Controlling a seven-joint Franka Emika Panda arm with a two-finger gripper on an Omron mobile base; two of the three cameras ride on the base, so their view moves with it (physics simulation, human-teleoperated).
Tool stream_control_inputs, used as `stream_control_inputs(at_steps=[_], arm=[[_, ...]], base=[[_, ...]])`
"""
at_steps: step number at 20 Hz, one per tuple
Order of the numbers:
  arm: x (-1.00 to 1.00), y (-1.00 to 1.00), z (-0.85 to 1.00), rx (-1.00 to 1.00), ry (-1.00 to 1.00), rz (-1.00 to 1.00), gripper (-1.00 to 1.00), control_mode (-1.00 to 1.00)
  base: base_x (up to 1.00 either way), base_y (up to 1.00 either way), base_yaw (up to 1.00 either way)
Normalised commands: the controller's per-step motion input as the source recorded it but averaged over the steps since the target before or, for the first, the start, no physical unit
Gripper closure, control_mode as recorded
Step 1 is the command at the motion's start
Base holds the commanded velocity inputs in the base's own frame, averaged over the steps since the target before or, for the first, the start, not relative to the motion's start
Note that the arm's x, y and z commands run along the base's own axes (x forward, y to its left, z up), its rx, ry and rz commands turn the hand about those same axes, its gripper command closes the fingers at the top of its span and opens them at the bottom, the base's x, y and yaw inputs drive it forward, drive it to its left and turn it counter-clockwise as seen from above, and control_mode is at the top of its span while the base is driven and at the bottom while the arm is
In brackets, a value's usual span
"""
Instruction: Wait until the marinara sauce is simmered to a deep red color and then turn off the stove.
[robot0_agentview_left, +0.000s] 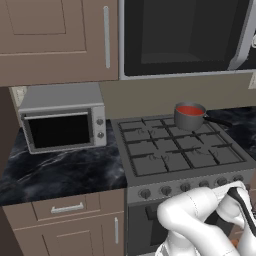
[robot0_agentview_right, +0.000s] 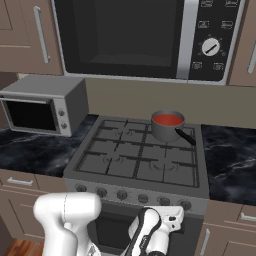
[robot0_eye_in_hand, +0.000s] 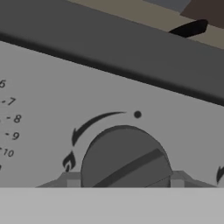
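- Left base view: a grey stove (robot0_agentview_left: 175, 150) with black grates sits in a run of black marbled counter (robot0_agentview_left: 55, 170). A silver toaster oven (robot0_agentview_left: 62, 117) stands on the counter to its left, a microwave (robot0_agentview_left: 185, 37) hangs above, and brown cabinets (robot0_agentview_left: 55, 37) fill the upper left. A grey pan (robot0_agentview_left: 190, 117) holding red sauce (robot0_agentview_left: 190, 110) stands on the far right burner, its black handle pointing right. A row of knobs (robot0_agentview_left: 185, 187) runs along the stove's near front. The white arm (robot0_agentview_left: 200, 215) bends low in front of the stove, at its right end.
- Right base view: the same stove (robot0_agentview_right: 145, 155), with the pan (robot0_agentview_right: 167, 127) and the sauce (robot0_agentview_right: 167, 119) at the far burner, right of centre. The arm's wrist (robot0_agentview_right: 155, 232) lies just below the knob row (robot0_agentview_right: 135, 196).
- Hand view: one round dark knob (robot0_eye_in_hand: 125, 157) sits very close, low and centred, its bar slanting up to the right. Flame marks and a curved arrow surround it on the grey panel (robot0_eye_in_hand: 39, 78). Small grey tips (robot0_eye_in_hand: 72, 179) flank the knob on either side, pressed in on it; the sauce lies well away, up on the far burner.
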Motion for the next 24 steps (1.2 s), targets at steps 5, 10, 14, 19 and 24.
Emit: stream_control_inputs(at_steps=[5,10,14,19,24], arm=[[-0.07,-0.16,0.0,0.16,0.0,-0.09,1.0,-1.0],[0.0,-0.21,0.0,0.2,0.0,-0.01,1.0,-1.0],[0.0,-0.18,0.0,0.2,0.0,0.0,1.0,-1.0],[0.0,-0.08,0.0,0.19,-0.02,0.0,1.0,-1.0],[-0.04,0.0,0.0,0.18,-0.1,-0.02,1.0,-1.0]], base=[[0.0,0.0,0.0],[0.0,0.0,0.0],[0.0,0.0,0.0],[0.0,0.0,0.0],[0.0,0.0,0.0]])
